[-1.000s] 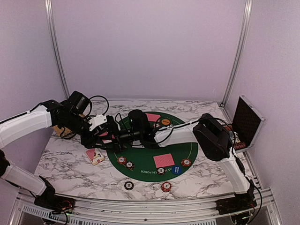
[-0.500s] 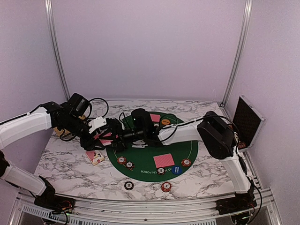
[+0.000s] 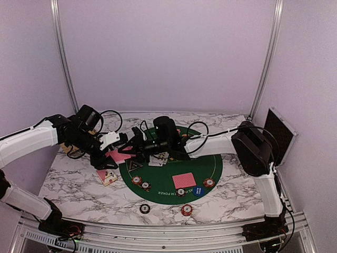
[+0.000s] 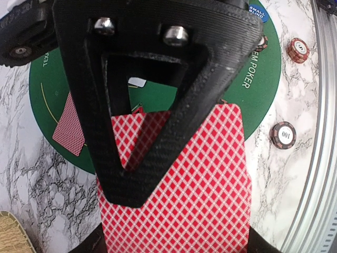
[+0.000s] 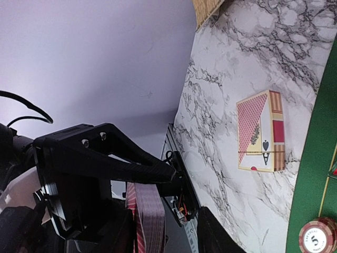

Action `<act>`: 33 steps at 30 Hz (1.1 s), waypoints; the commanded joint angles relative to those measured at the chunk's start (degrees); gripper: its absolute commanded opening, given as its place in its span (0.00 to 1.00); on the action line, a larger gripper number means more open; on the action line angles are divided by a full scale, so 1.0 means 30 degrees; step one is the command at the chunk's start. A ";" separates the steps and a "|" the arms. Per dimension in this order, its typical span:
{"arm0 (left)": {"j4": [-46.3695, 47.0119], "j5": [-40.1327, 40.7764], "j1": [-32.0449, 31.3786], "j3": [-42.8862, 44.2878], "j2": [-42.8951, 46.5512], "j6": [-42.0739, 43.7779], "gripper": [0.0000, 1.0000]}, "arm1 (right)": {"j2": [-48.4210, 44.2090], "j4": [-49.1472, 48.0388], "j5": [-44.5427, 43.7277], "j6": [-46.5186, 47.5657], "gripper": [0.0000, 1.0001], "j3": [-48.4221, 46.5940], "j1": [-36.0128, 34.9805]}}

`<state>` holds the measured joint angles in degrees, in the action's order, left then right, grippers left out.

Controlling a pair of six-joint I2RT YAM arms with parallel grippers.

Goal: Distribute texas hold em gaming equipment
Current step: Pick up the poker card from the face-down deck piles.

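Note:
My left gripper [image 3: 115, 152] is shut on a stack of red-backed playing cards [image 4: 184, 195], held above the left edge of the green mat [image 3: 208, 166]. My right gripper [image 3: 131, 148] reaches across from the right. Its open fingers stand on either side of the stack's edge [image 5: 145, 216], with a gap on one side. One face-down card [image 3: 184, 180] lies on the mat among poker chips [image 3: 136, 180] [image 3: 209, 183] and the blue button [image 3: 198, 191]. A triangular marker [image 3: 134, 165] sits at the mat's left. Two more chips [image 3: 145, 208] [image 3: 186, 210] lie on the marble.
A card box [image 3: 107, 175] lies on the marble left of the mat. The woven basket [image 3: 65, 147] sits behind my left arm. The black hinged case [image 3: 277, 136] stands open at the right edge. A face-up card [image 3: 156, 161] lies under my right arm.
My right gripper has moved slightly right, back from my left gripper, and its fingers have narrowed. My left gripper kept its hold and barely moved.

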<state>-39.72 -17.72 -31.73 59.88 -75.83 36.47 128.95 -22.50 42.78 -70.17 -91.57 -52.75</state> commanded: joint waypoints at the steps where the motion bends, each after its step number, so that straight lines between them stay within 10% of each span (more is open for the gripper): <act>1: 0.0089 -0.0338 -0.0030 0.0168 0.0435 0.0074 0.02 | -0.0955 0.0839 -0.0521 0.0515 0.34 0.0216 0.0299; 14: 0.0097 0.0015 -0.0030 0.0022 0.0317 0.0174 0.02 | -0.1985 0.0302 -0.0113 0.0127 0.13 0.1089 0.0470; 33: 0.0110 0.0160 -0.0030 -0.0066 0.0251 0.0141 0.01 | -0.2647 -0.3427 0.1236 -0.2382 0.25 0.2728 0.0692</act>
<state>-39.72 -17.32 -31.73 59.88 -75.83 36.49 124.25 -29.41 45.17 -76.25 -83.24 -51.13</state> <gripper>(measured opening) 0.661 0.232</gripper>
